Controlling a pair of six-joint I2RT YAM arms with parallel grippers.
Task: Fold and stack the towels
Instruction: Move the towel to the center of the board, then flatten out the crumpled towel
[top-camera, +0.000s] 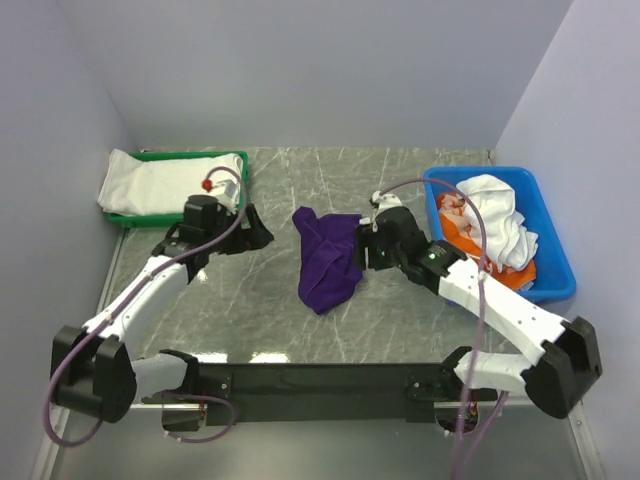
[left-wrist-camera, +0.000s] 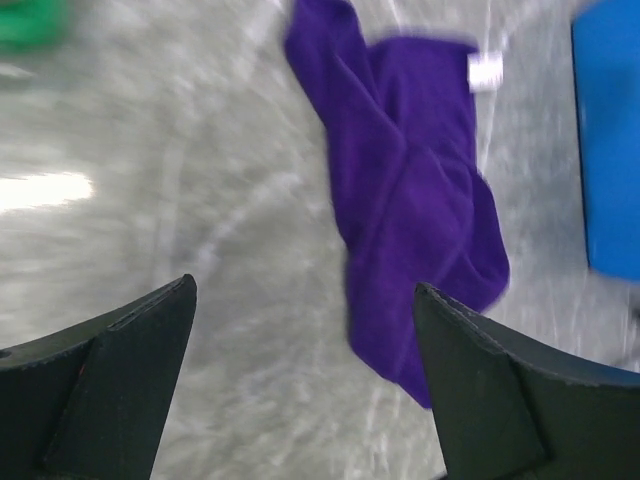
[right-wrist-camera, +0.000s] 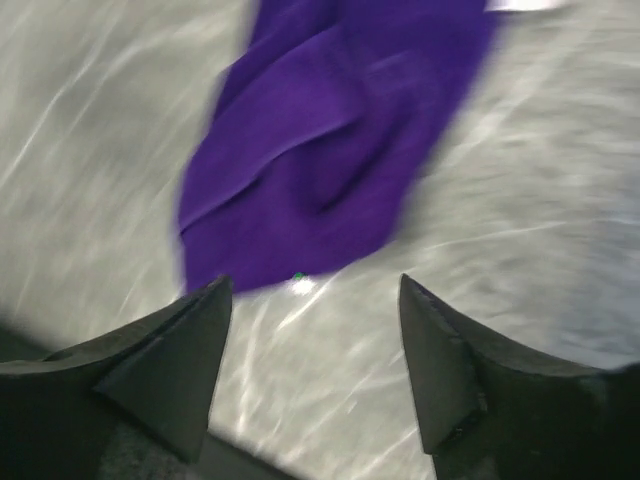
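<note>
A crumpled purple towel (top-camera: 327, 256) lies on the grey marble table in the middle; it also shows in the left wrist view (left-wrist-camera: 410, 190) and the right wrist view (right-wrist-camera: 335, 140). A folded white towel (top-camera: 165, 183) lies on a green tray (top-camera: 238, 160) at the back left. A white towel (top-camera: 498, 215) and an orange towel (top-camera: 510, 272) lie in a blue bin (top-camera: 555, 240) at the right. My left gripper (top-camera: 258, 230) is open and empty, left of the purple towel. My right gripper (top-camera: 362, 245) is open and empty at the towel's right edge.
Grey walls close the table on the left, back and right. The arm bases stand on a black bar (top-camera: 320, 380) at the near edge. Cables loop over both arms.
</note>
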